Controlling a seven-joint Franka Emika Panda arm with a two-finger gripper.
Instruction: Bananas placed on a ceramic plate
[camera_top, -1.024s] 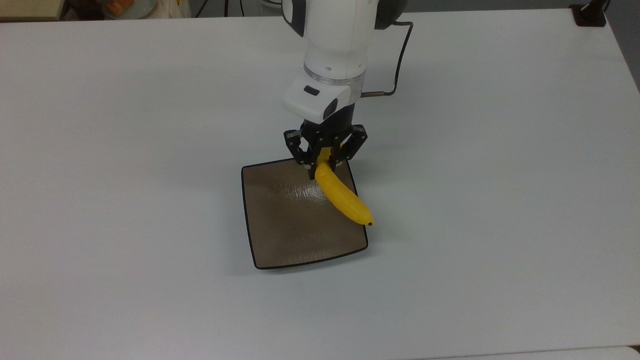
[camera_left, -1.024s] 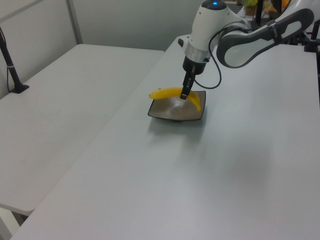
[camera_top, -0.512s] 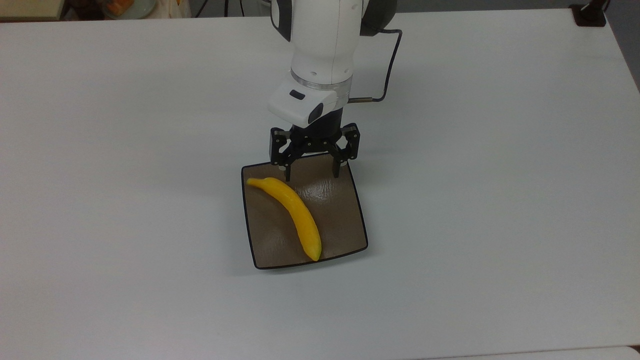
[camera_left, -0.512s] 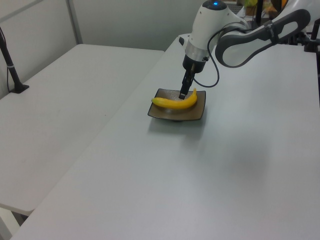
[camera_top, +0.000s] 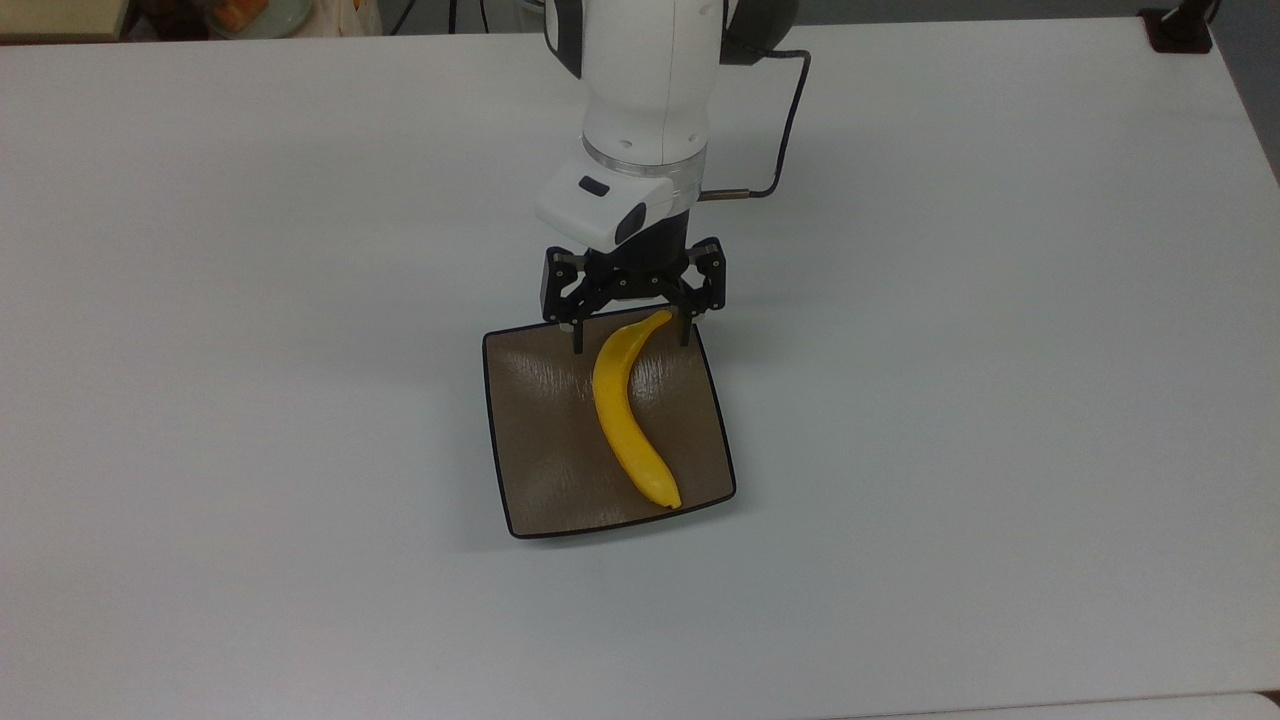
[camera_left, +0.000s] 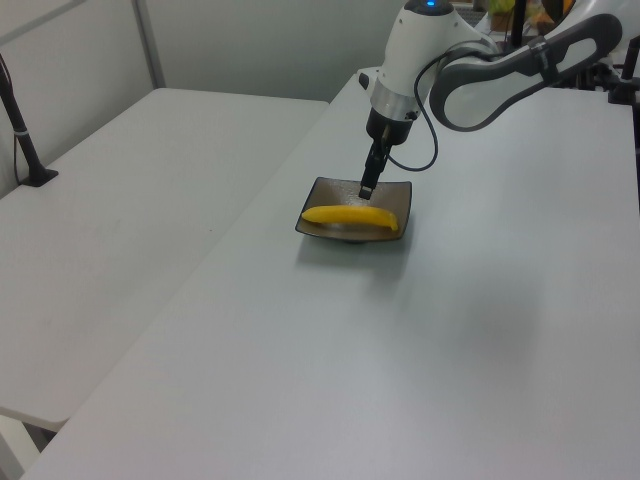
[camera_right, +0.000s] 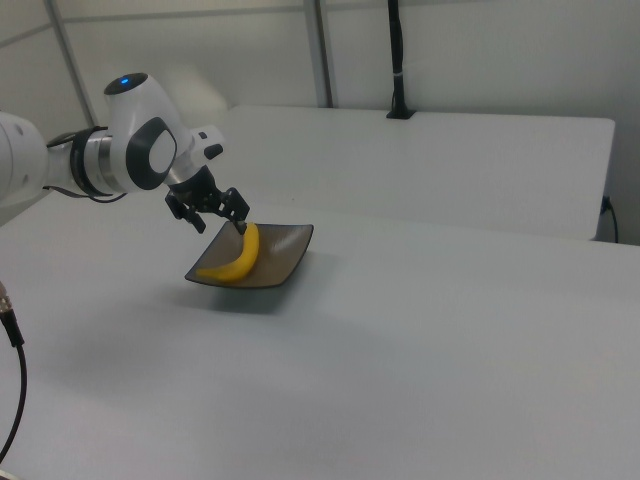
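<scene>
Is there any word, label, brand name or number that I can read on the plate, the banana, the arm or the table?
None: no readable text stands anywhere in these views.
The ceramic plate, the banana and the white table carry no print.
The open pincer carries no legible label.

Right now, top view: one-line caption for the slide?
Open pincer poised above the far edge of a brown square plate, a yellow banana lying free on it, on a white table.
</scene>
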